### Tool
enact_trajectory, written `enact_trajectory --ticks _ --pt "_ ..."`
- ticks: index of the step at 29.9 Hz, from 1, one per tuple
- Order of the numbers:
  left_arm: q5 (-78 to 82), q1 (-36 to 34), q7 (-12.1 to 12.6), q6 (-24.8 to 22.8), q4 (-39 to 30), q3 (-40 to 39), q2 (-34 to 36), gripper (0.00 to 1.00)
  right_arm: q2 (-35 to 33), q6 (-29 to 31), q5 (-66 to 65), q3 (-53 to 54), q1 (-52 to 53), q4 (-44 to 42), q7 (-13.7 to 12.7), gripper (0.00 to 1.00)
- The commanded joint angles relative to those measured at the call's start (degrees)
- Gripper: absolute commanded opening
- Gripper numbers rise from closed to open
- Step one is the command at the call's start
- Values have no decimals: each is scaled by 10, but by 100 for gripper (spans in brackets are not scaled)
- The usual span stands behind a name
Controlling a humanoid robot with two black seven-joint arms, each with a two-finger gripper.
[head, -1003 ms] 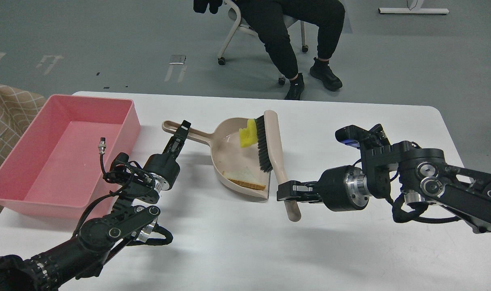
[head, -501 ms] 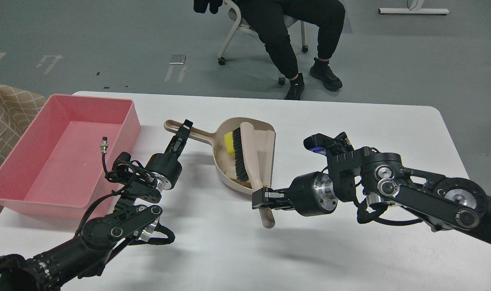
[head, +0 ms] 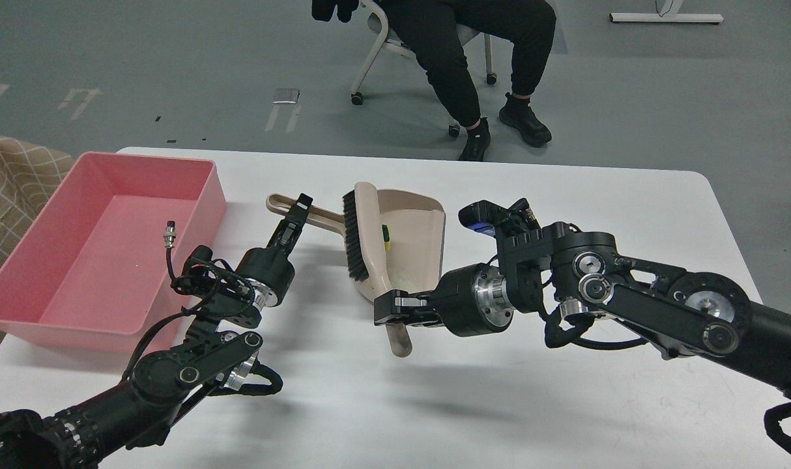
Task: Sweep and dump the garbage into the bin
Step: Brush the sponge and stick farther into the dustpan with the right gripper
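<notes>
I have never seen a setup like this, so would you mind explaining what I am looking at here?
This is one view from the robot's own head, looking down at a white table. The two black arms are its own. The left gripper holds the handle of a beige dustpan. The right gripper grips the handle of a brush, whose bristles stand inside the pan. A sliver of yellow sponge shows behind the brush. On the left sits a pink bin. A seated person is behind the table.

Grey floor, white table, seated person, rolling chair
</notes>
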Motion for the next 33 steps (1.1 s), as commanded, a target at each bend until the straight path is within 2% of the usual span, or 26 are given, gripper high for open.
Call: enact_trajectory --ticks 1,11,17,33 --pt "-1 0 -1 0 0 0 1 0 -1 0 0 10 3 1 0 0" --pt "-1 -1 -1 0 0 -1 4 0 -8 0 2 17 15 11 0 0" --pt "-1 0 -1 0 0 -3 4 0 -34 0 3 24 16 27 0 0" --pt "-27 -3 -1 0 -10 -5 10 0 -164 0 38 59 16 60 0 0"
